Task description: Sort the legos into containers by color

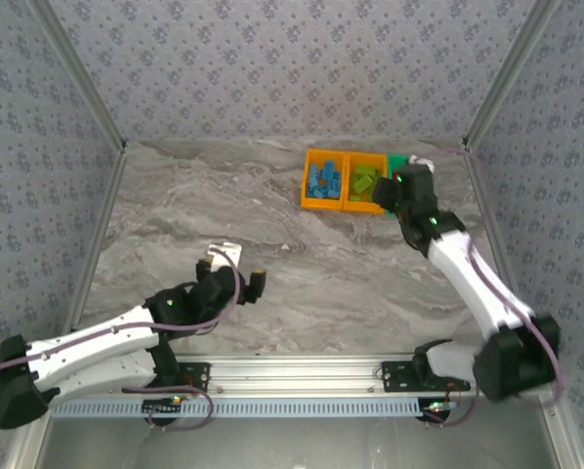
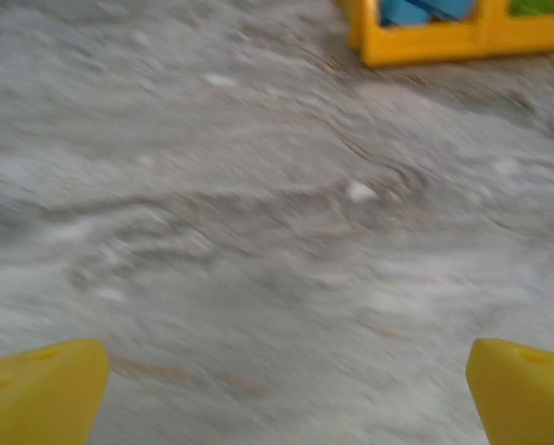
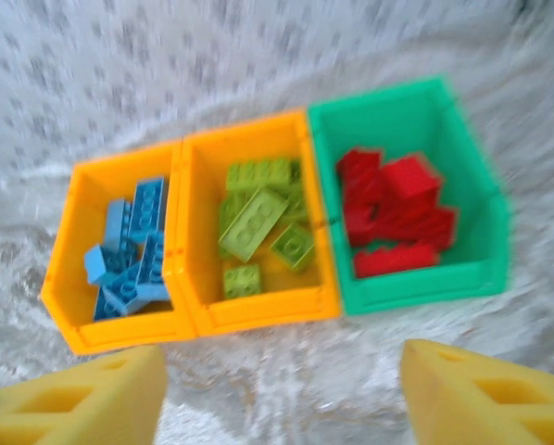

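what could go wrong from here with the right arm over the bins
1. The right gripper hangs open above the green bin and the orange bin beside it. If it pulls back low, a finger might clip a rim and shove them.
2. The red bricks look heaped in the green bin, so a knock could perhaps spill one.
3. These bins seem to touch, so a nudge to one likely shifts the other.
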### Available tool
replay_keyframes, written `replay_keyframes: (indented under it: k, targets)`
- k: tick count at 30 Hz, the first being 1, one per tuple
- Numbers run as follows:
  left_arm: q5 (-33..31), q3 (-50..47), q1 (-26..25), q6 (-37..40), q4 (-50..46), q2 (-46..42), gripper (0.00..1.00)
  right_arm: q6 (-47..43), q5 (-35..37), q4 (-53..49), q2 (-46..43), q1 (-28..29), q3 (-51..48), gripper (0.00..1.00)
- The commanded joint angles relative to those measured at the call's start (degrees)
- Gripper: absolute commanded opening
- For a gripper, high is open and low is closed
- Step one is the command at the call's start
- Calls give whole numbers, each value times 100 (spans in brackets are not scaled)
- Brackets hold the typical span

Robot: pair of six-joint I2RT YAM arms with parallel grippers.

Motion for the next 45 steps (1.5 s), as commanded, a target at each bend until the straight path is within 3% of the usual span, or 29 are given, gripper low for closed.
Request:
replay_keyframes:
  k: [1, 4, 10, 12, 15, 16, 18, 20, 23, 25, 26, 27, 29, 30, 31, 32, 45]
  targets:
    - [-487, -43, 531, 1320, 710, -231, 99, -432, 989, 123, -832, -74, -860, 80]
    - [-666, -377, 1060, 2193, 1340, -407, 99, -893, 1469, 667, -1606, -194, -1897, 90]
    - [-499, -1200, 2251, 3168, 2618, -606, 99, -1940, 1121, 3321, -2021, -406, -3939, 100]
    - [-250, -1358, 2790, 3077, 2831, -535, 99, -1944, 1072, 3764, -1549, -649, -4139, 100]
    - [507, -1689, 3769, 2835, 3455, -254, 99, -1700, 103, 4359, -184, -1466, -3932, 100]
    - [778, -1823, 4136, 2682, 3805, -68, 99, -1382, 11, 4070, 245, -1588, -3563, 100]
    - [1349, -1938, 4818, 2402, 4288, 373, 99, -1734, -201, 4851, 986, -1614, -3313, 100]
    - [1893, -1943, 5328, 2435, 4962, 1110, 99, -2211, 53, 4470, 1739, -1520, -2547, 100]
    - [2046, -1350, 5537, 2642, 5127, 2173, 99, -2380, 76, 4902, 2058, -1347, -2613, 100]
    - [2253, -1044, 5560, 2730, 5609, 2848, 99, -2425, -867, 5584, 1926, -1663, -3076, 100]
    - [2449, -907, 5576, 2757, 5835, 3179, 99, -2363, -1115, 6626, 2171, -1821, -3521, 100]
    - [2611, -842, 5598, 2802, 6052, 3521, 99, -2334, -920, 7225, 2271, -1807, -3736, 100]
    - [3164, -909, 5971, 2536, 6313, 3832, 99, -2308, -353, 6530, 2113, -1648, -3522, 100]
    - [3139, -1102, 6024, 2462, 6895, 3946, 99, -2423, -68, 6784, 2216, -1498, -3536, 100]
    - [3090, -1106, 6024, 2442, 6887, 3895, 99, -2419, -25, 6507, 2130, -1446, -3489, 100]
    - [3061, -1014, 6012, 2446, 6568, 3866, 99, -2405, -89, 6568, 2136, -1483, -3511, 100]
    - [2953, -990, 5933, 2526, 6617, 3899, 99, -2396, -170, 6504, 2142, -1524, -3459, 100]
